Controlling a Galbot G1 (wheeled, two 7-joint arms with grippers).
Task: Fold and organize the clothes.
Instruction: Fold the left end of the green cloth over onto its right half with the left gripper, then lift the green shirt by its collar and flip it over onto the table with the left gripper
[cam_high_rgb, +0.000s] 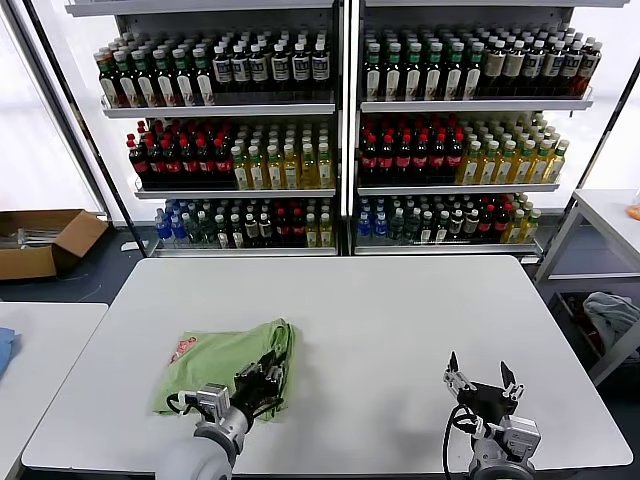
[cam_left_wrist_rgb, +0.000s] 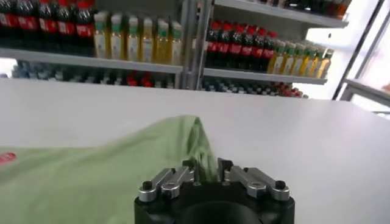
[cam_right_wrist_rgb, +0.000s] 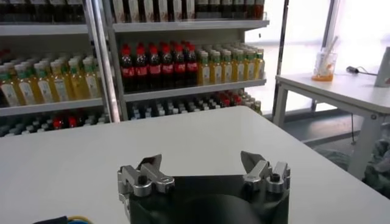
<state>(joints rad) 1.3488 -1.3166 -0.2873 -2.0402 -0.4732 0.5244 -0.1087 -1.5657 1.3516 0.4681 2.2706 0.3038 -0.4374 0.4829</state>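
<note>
The clothes, a light green polo shirt, lie folded on the front left of the white table, with a red-and-white print showing near the left edge. My left gripper sits at the shirt's right edge. In the left wrist view its fingers stand close together on a raised fold of the green shirt, and the left gripper is opening at that fold. My right gripper hovers over bare table at the front right, well away from the shirt. In the right wrist view the right gripper is open and holds nothing.
Shelves of bottles stand behind the table. A cardboard box lies on the floor at the left, beside a second white table. At the right is another table with a grey-blue cloth bundle below it.
</note>
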